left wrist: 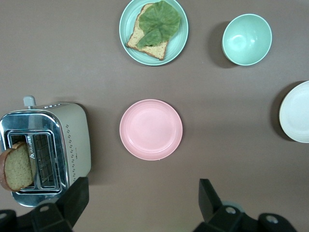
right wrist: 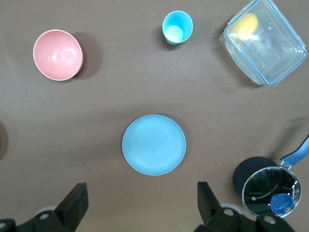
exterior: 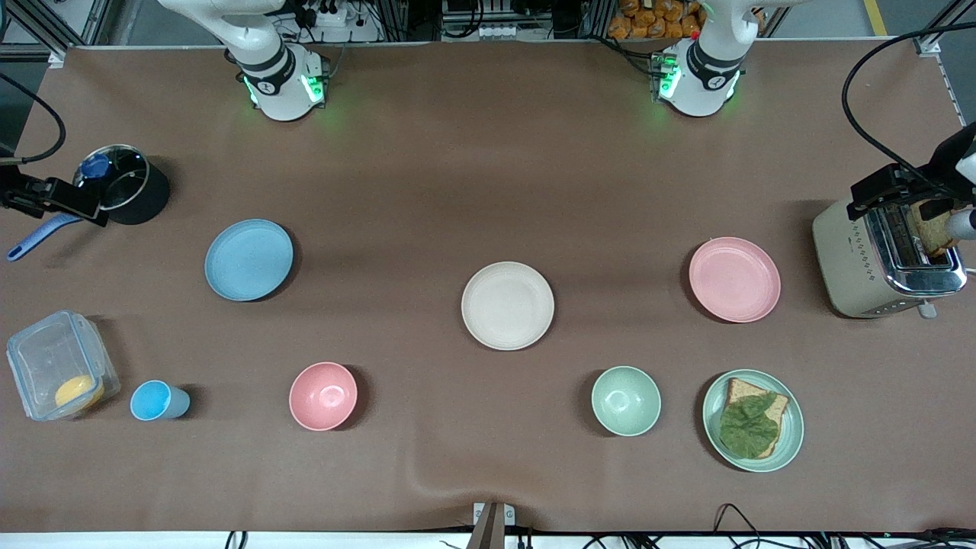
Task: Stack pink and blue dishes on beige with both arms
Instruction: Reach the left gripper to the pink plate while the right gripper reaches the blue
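Note:
The pale pink plate (exterior: 734,279) lies toward the left arm's end of the table, beside the toaster. Toward the right arm's end lies the light blue plate (exterior: 248,259). Between them, mid-table, rests the beige plate (exterior: 507,305). All three are bare. My left gripper (left wrist: 143,203) hangs open high over bare cloth beside the pink plate (left wrist: 151,129), holding nothing. My right gripper (right wrist: 143,203) is likewise open and high over bare cloth beside the blue plate (right wrist: 153,144). The beige plate's edge (left wrist: 295,118) shows in the left wrist view.
Nearer the front camera stand a pink bowl (exterior: 323,396), a small blue cup (exterior: 156,401), a green bowl (exterior: 626,400) and a green plate (exterior: 793,442) with bread and lettuce. A toaster (exterior: 877,263), a lidded pot (exterior: 126,187) and a clear box (exterior: 57,366) sit at the table's ends.

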Available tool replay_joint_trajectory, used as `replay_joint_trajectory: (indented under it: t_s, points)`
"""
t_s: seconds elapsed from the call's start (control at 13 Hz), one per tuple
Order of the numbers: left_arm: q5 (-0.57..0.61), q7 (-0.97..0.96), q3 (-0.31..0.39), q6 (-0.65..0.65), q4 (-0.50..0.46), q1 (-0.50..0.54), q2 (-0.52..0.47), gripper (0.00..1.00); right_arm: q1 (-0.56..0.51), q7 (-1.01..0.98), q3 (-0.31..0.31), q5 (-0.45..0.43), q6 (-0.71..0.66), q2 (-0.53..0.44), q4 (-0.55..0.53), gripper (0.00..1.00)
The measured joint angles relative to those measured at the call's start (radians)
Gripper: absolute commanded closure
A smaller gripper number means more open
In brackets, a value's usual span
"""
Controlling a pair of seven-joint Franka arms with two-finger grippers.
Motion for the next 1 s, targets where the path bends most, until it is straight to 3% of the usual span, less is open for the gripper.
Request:
replay_joint_trajectory:
  t_s: [0.54,1.0]
  points:
    - [0.001,-0.007,0.0,-0.005,-0.036,0.0,0.002,0.0,0.0,0.0,0.0,0.0,0.0,0.0,0.0,0.0]
    - [0.032,-0.039,-0.015,0.403,-0.424,0.023,0.006,0.0,-0.004,0.0,-0.002,0.0,-0.002,0.009,-0.003,0.0]
